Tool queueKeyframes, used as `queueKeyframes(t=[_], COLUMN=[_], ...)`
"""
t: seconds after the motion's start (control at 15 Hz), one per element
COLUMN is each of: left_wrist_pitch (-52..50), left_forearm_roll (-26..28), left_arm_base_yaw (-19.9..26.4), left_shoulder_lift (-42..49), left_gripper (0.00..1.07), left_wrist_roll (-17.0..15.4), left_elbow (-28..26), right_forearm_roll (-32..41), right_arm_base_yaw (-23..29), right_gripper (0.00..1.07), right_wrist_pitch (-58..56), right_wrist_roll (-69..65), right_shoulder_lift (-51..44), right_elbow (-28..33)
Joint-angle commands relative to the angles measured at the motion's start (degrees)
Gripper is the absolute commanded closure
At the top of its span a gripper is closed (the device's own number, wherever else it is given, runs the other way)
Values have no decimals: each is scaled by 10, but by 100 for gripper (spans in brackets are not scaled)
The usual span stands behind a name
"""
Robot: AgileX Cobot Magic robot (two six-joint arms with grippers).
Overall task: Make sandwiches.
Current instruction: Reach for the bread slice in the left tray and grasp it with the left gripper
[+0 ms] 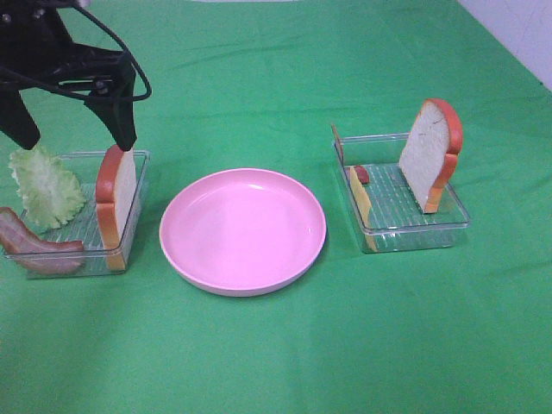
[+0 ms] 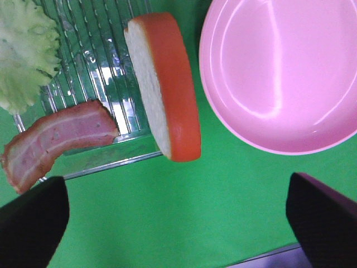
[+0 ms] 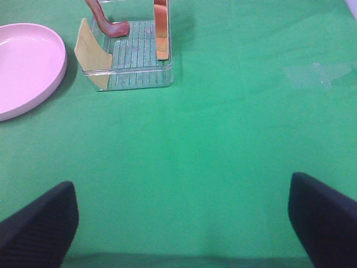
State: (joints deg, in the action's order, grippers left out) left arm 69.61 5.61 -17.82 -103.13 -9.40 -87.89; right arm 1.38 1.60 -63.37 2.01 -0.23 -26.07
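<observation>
No stacked sandwich is in view; the parts lie apart. In the left clear tray (image 1: 138, 159) a bread slice (image 1: 116, 203) stands on edge, with a lettuce leaf (image 1: 43, 185) and a bacon strip (image 1: 39, 250) beside it. My left gripper (image 1: 73, 134) hangs open just above this tray, one finger over the bread (image 2: 167, 89). The right tray (image 1: 414, 233) holds an upright bread slice (image 1: 429, 155), yellow cheese (image 1: 360, 200) and a bit of bacon (image 1: 361, 174). My right gripper (image 3: 181, 223) is open over bare cloth, well short of that tray (image 3: 139, 78).
A round pink plate (image 1: 243, 228) sits between the two trays with nothing on it. Green cloth covers the whole table. A white surface shows at the far right corner (image 1: 517, 34).
</observation>
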Motion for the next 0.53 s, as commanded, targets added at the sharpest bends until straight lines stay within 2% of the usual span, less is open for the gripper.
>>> queueKeyframes(t=[0.07, 0.27, 0.53], left_wrist_pitch=[40, 28, -40], left_forearm_roll=[-13, -26, -24], left_arm_base_yaw=[-11, -11, -25], left_shoulder_lift=[-12, -39, -73], left_gripper=[6, 6, 6], left_wrist_roll=[-13, -21, -21], left_elbow=[-3, -3, -9], right_forearm_roll=[0, 0, 0], right_arm_base_yaw=[-1, -1, -1], right_gripper=[9, 9, 9], right_wrist_pitch=[2, 2, 2], right_wrist_roll=[6, 6, 6], right_shoulder_lift=[-14, -14, -14], right_elbow=[1, 1, 1])
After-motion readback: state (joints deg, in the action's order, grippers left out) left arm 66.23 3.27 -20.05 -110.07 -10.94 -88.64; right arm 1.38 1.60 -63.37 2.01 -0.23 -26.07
